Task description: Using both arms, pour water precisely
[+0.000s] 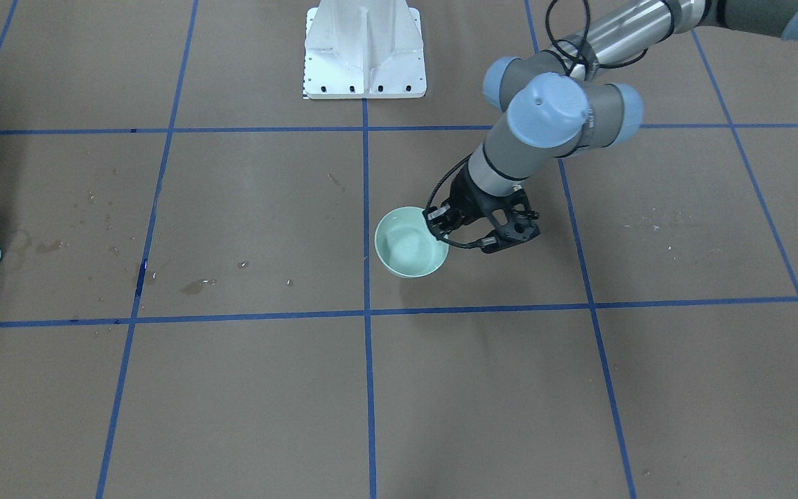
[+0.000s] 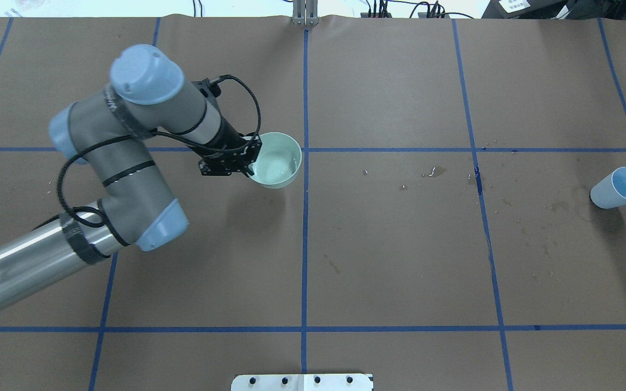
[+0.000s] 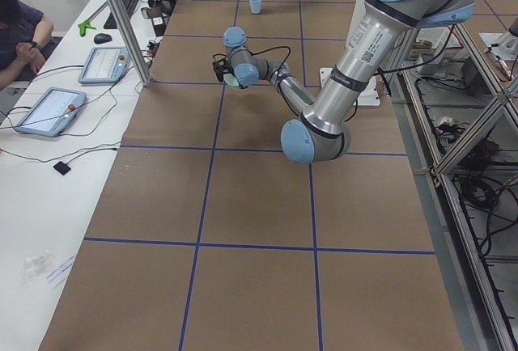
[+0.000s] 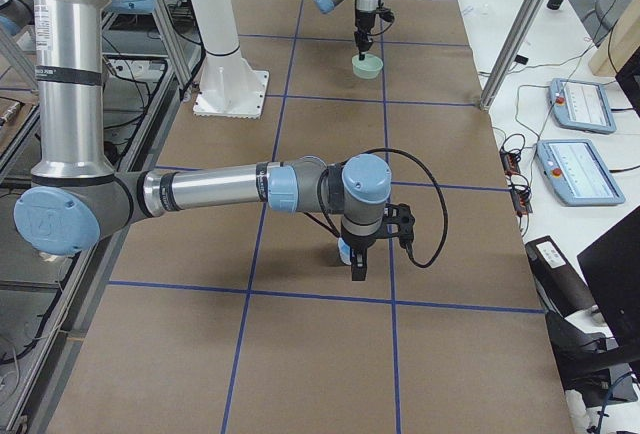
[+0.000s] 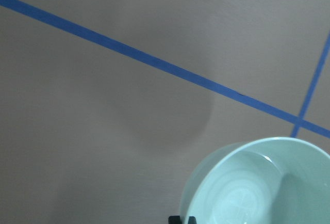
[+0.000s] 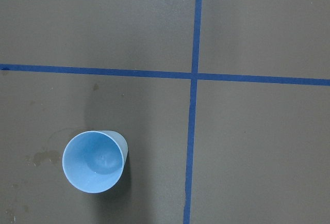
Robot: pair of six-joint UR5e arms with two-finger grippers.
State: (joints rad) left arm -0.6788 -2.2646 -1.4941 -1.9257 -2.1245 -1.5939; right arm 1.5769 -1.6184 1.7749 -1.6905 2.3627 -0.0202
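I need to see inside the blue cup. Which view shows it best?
Right wrist view: it looks straight down into the blue cup. Overhead shows it obliquely; front-facing crops it; exterior left shows it tiny.

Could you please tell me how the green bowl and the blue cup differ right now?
The green bowl is wide and shallow; the blue cup is taller and narrower. The green bowl is pinched at its rim by the left gripper and seems lifted; the blue cup stands free on the table. Both open upward.
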